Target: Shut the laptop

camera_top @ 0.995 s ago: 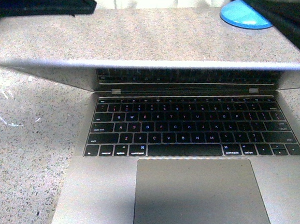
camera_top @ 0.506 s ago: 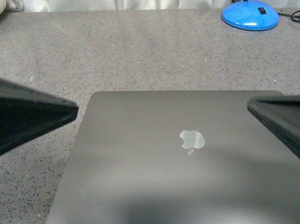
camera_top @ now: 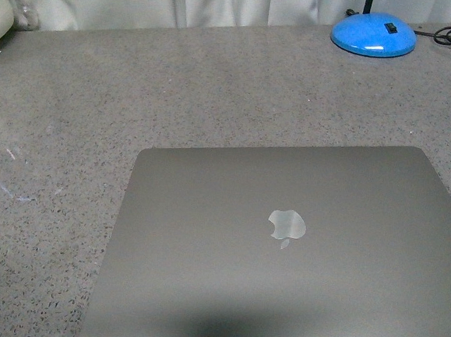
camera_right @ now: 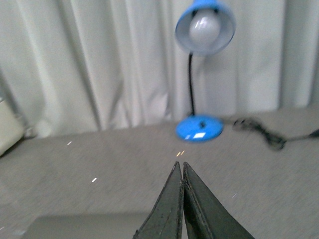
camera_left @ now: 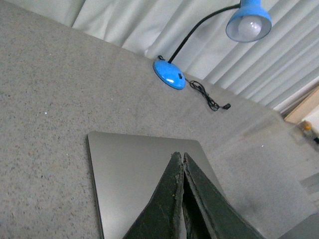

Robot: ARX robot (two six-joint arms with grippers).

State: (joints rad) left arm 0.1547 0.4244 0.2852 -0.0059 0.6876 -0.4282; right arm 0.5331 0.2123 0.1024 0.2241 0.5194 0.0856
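Laptop (camera_top: 279,250) lid-down, flat on surface (camera_top: 164,87); left claw (camera_left: 182,162) and right claw (camera_right: 181,172) clenched, empty. Best practice: lift clear without brushing lid.

- The laptop (camera_top: 279,250) is a thin space-grey metal machine, fully closed, lid flat on its base.
- A shiny apple logo sits near the middle of the lid, seen in the front view.
- It lies flat on a speckled grey surface, its near edge running out of the front view.
- The lid's rounded far corners show in the left wrist view (camera_left: 134,169).
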